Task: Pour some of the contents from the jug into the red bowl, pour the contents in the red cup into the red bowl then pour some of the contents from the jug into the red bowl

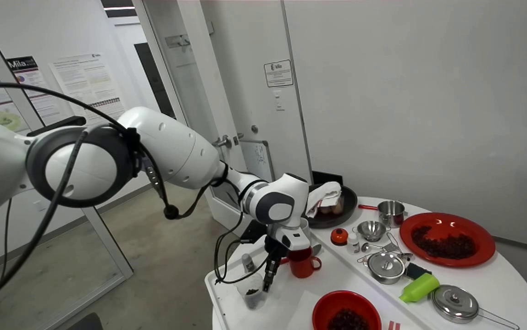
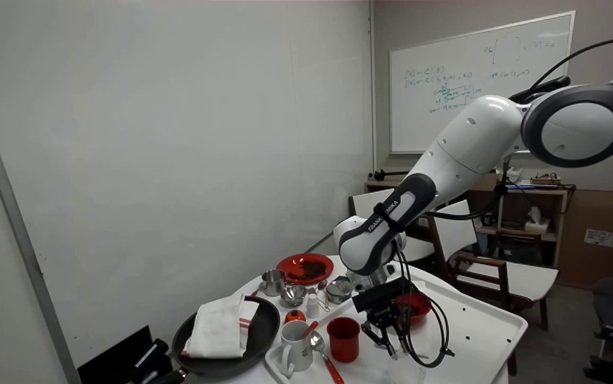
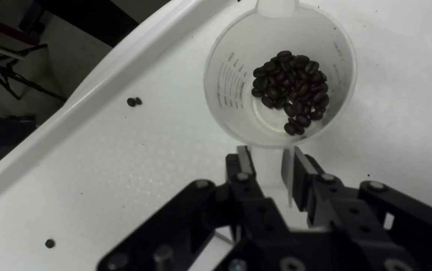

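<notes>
Gripper [image 3: 268,160] straddles jug handle [image 3: 268,175] inside tray rim [image 3: 131,54].

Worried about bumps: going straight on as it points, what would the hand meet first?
Likely the white tray below: the hand straddles the handle of the jug. Depth is unclear, so the handle may come first.

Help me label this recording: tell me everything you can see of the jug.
The jug is round, pale and translucent, apparently plastic, with measuring marks on its wall. It stands upright on the white tray, near the raised edge. Dark beans, seemingly coffee, lie bunched at the bottom. A spout-like lip sits opposite the handle. The handle lies between the jaws of the gripper; whether they press on it I can't tell.
</notes>
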`<control>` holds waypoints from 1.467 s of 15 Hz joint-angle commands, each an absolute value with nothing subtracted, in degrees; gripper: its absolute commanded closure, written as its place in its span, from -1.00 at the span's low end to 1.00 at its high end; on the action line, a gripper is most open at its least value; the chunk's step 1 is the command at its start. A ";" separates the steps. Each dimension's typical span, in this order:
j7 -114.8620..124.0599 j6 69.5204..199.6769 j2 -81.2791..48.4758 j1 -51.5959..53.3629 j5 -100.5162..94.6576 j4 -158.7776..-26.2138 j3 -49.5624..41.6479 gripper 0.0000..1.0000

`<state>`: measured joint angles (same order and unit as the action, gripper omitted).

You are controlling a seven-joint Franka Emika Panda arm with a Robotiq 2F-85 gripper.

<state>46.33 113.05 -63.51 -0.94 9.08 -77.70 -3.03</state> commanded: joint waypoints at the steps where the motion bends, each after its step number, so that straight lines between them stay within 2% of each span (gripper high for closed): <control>1: 47.94 112.36 -63.31 -0.45 10.49 -76.67 -4.53 0.77; 14: 50.26 102.34 -63.36 -1.16 7.40 -66.31 -8.59 0.77; 22: 55.46 102.61 -61.93 -6.88 9.24 -61.95 -10.95 0.77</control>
<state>53.08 104.46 -62.57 -4.51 8.42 -63.97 -10.87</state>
